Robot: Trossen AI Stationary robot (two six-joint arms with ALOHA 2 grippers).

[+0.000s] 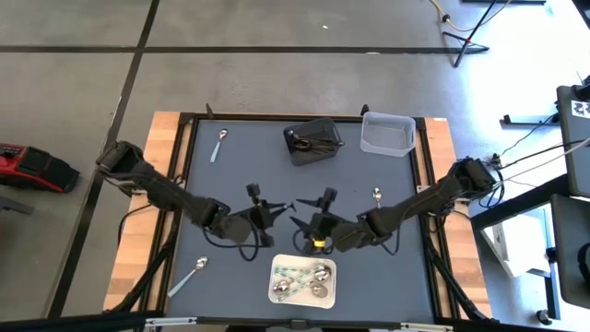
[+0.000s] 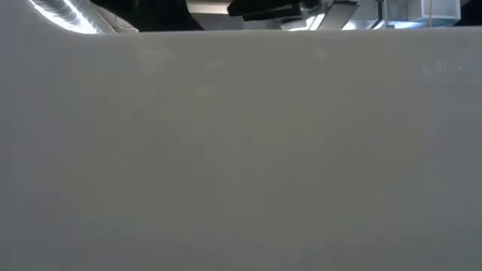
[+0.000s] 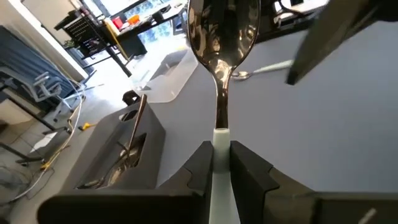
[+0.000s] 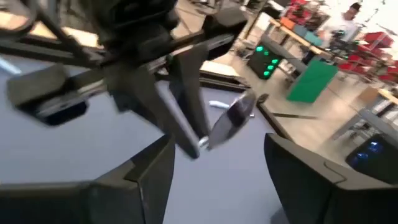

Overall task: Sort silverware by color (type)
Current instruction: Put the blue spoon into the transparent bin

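My left gripper (image 1: 277, 210) sits mid-table, shut on a spoon (image 3: 224, 31) with a shiny silver bowl and a pale handle. My right gripper (image 1: 302, 231) faces it from the right, open, with the spoon (image 4: 233, 115) just ahead of its spread fingers (image 4: 149, 180). A white tray (image 1: 277, 267) at the near edge holds several silver spoons. A black bin (image 1: 312, 141) at the far side holds dark utensils. Loose silver spoons lie flat on the mat at far left (image 1: 218, 145), near left (image 1: 189, 275) and right of centre (image 1: 376, 195). My left gripper pinches the spoon's pale handle (image 3: 219, 140) between its two fingers (image 3: 199, 165). The spoon stands crosswise to the fingers at their tips, and its bowl sticks up. The fingers point roughly level toward the table's right. The spoon is off the mat.
A clear bin (image 1: 387, 134) stands beside the black bin at the far edge. A pale surface (image 2: 241, 150) close to the lens fills nearly all of the low view. Wooden table borders (image 1: 166, 166) flank the grey mat. Bare mat lies at the left and right.
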